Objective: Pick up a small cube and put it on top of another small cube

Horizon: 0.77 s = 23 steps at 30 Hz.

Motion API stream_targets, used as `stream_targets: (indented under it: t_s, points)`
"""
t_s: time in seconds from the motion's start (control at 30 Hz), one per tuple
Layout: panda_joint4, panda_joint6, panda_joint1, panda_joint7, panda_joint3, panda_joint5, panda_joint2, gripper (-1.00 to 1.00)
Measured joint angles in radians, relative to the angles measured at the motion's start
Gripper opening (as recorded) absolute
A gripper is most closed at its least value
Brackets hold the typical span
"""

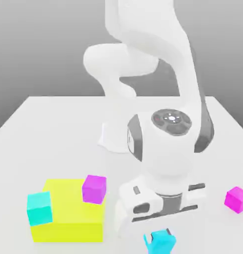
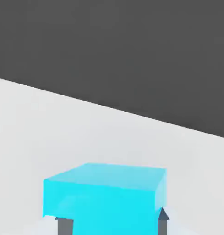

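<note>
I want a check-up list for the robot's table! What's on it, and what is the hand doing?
Surface: white table, flat and bare between the blocks.
Job's things: cyan cube between the hand's fingers at the front; second cyan cube on top of the yellow block, on the exterior view's left; magenta cube sitting on the yellow block; another magenta cube alone on the exterior view's right.
Clutter: large yellow block.
Hand: hand down at the cyan cube, one finger on each side of it; looks shut on it.
Cables: nothing seen.
Surroundings: plain grey backdrop, nothing else seen.
</note>
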Motion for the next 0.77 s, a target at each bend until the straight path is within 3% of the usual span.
stream_targets:
  t_s: [0.23, 0.37, 0.4, 0.63, 0.77]
  points:
    - [-0.081, -0.06, 0.198, -0.077, 0.228, -0.045, -0.133, -1.0]
    - [-0.079, 0.03, 0.275, -0.021, 0.223, -0.153, -0.032, -1.0]
    - [-0.077, 0.057, 0.29, -0.004, 0.206, -0.177, -0.001, 1.0]
    - [-0.076, 0.062, 0.294, -0.001, 0.204, -0.182, 0.003, 1.0]
    - [-0.087, -0.043, 0.272, -0.075, 0.246, -0.08, -0.12, 1.0]
